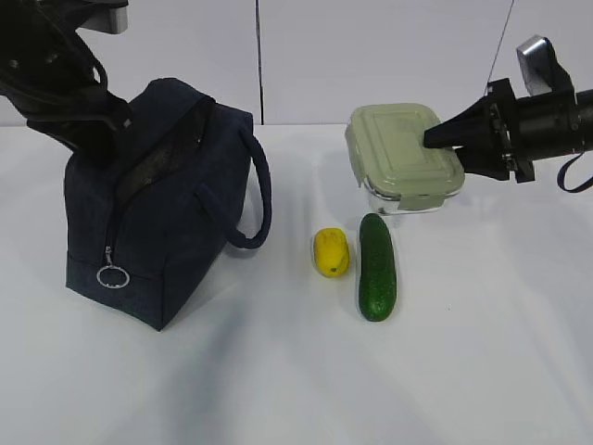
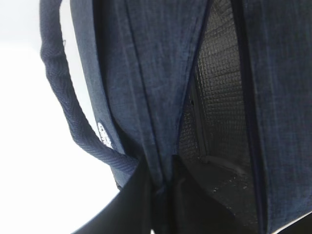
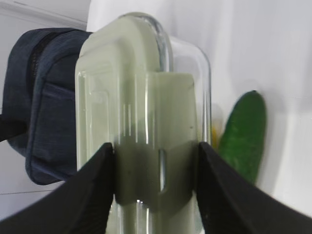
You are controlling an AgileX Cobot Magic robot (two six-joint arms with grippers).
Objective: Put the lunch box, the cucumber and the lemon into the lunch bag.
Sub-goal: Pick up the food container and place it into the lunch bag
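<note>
The navy lunch bag (image 1: 157, 232) stands at the left with its top zipper open, showing the dark mesh lining (image 2: 219, 112). My left gripper (image 1: 109, 130) is shut on the fabric rim beside the opening (image 2: 163, 195). My right gripper (image 1: 443, 139) is shut on the right end of the lunch box (image 1: 398, 148), pinching its sage-green lid clip (image 3: 156, 165). The box is tilted. The cucumber (image 1: 377, 267) and the lemon (image 1: 331, 252) lie side by side on the table in front of the box. The cucumber also shows in the right wrist view (image 3: 243, 131).
The bag's silver ring pull (image 1: 112, 276) hangs at its near end. One loop handle (image 1: 259, 199) sticks out toward the lemon. The white table (image 1: 278, 389) runs out in front. A white wall stands behind.
</note>
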